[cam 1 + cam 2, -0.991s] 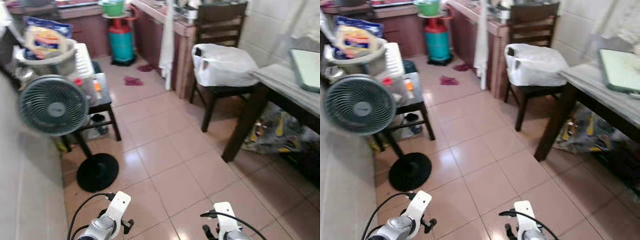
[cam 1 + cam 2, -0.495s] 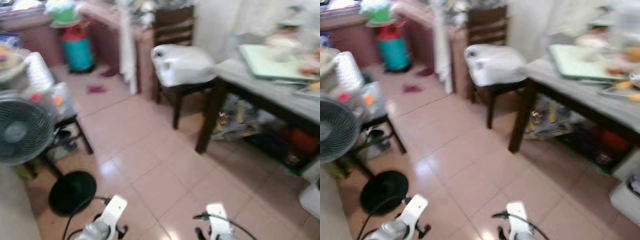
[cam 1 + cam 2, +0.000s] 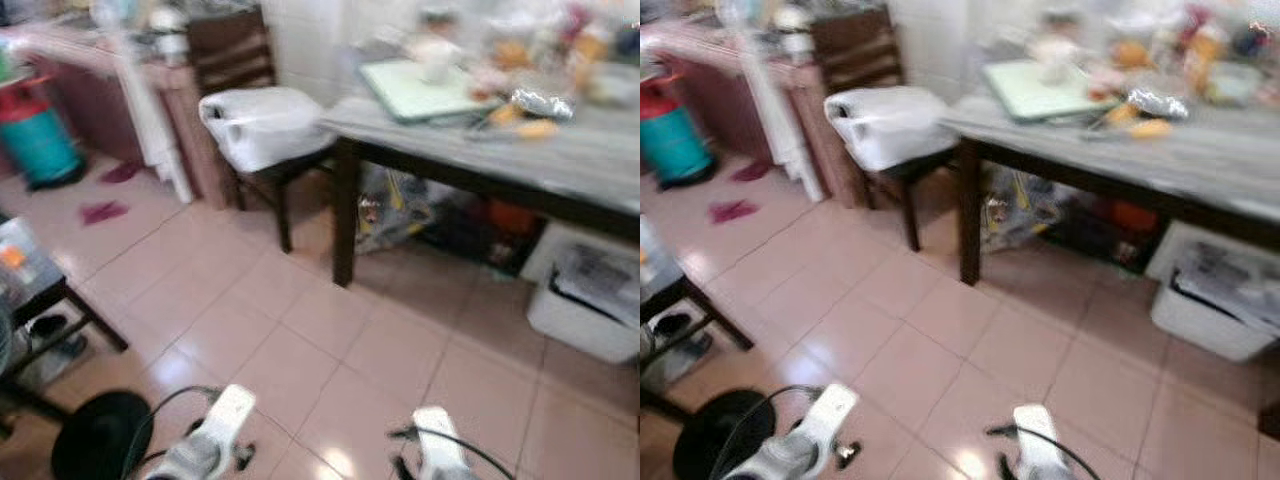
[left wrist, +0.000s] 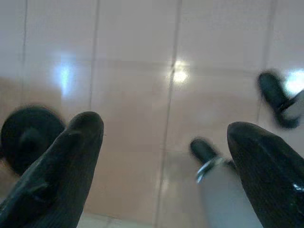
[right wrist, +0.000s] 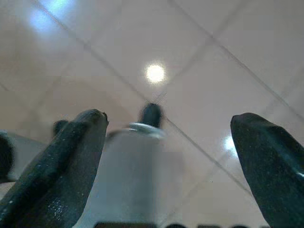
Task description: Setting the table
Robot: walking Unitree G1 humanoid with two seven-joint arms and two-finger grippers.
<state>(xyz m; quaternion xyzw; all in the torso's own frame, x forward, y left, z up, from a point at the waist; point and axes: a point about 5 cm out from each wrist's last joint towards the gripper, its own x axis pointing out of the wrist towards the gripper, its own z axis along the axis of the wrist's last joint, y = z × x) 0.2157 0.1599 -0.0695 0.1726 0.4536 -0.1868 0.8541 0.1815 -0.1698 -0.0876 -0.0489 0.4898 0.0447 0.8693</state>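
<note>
A grey-topped dining table point(image 3: 560, 160) with dark legs stands ahead on my right. On it lie a pale green tray point(image 3: 415, 90), a foil-wrapped bundle point(image 3: 540, 102) and blurred food items. Both arms hang low over the tiled floor. My left gripper point(image 4: 164, 137) is open with nothing between its fingers; its wrist point(image 3: 215, 440) sits at the bottom of the eye view. My right gripper point(image 5: 168, 133) is also open and empty, with its wrist point(image 3: 435, 455) at the bottom right.
A dark wooden chair point(image 3: 265, 150) carrying a white plastic bag point(image 3: 262, 122) stands at the table's left end. Bags point(image 3: 395, 205) and a white bin point(image 3: 585, 305) sit under the table. A teal gas cylinder point(image 3: 38, 140), a fan base point(image 3: 100, 435) and a low stand point(image 3: 30, 300) are on the left.
The whole view has swung to the right: the table has come toward the middle, the fan and stand have slid off to the left. Both arms still hang low.
</note>
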